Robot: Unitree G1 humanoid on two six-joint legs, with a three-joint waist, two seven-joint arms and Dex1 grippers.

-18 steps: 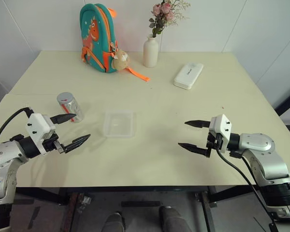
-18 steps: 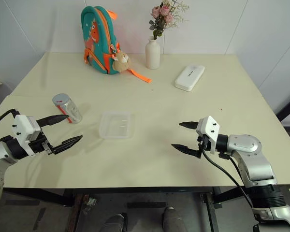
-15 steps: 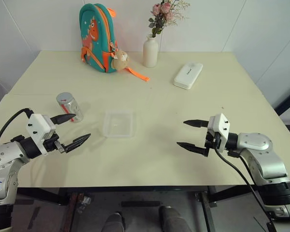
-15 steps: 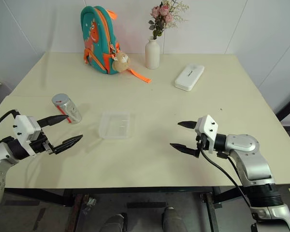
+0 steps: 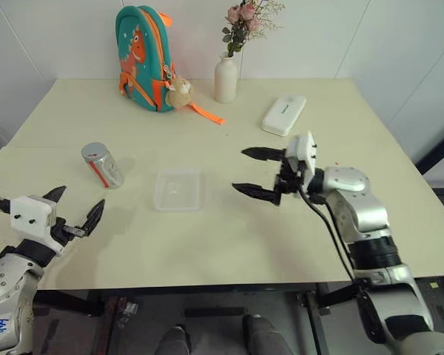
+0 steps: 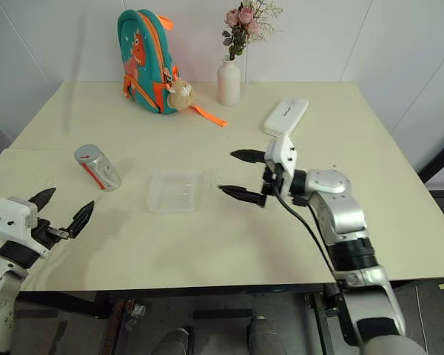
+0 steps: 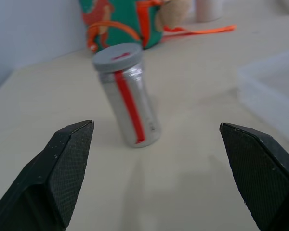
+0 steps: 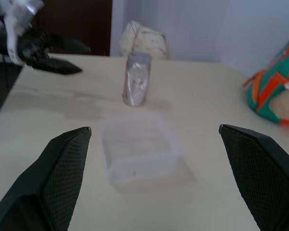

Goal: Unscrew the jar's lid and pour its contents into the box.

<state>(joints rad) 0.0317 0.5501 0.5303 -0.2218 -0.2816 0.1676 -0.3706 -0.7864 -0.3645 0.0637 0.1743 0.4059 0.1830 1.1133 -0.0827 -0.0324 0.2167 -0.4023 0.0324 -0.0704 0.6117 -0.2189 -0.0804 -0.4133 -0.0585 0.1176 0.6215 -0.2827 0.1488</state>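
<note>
The jar (image 5: 102, 164), a silvery cylinder with a red stripe, stands slightly tilted on the left of the table, its grey lid (image 5: 93, 151) screwed on. Its contents are hidden. The box (image 5: 179, 189), a clear shallow tray, lies just right of it. My left gripper (image 5: 75, 205) hovers open near the table's front left corner, a short way in front of the jar (image 7: 130, 106). Right of the box (image 8: 139, 147), my right gripper (image 5: 240, 170) points left at it, open and holding nothing. The right wrist view also catches the left gripper (image 8: 82, 58) beyond the jar (image 8: 136, 79).
A teal and orange backpack (image 5: 142, 59) with a small plush toy stands at the back, beside a white vase (image 5: 225, 78) of flowers. A flat white case (image 5: 284, 115) lies at the back right. The table's front edge runs under my left forearm.
My right gripper has swung left and farther in over the table, up to the box's right side. My left gripper has drawn back from the jar towards the front left corner.
</note>
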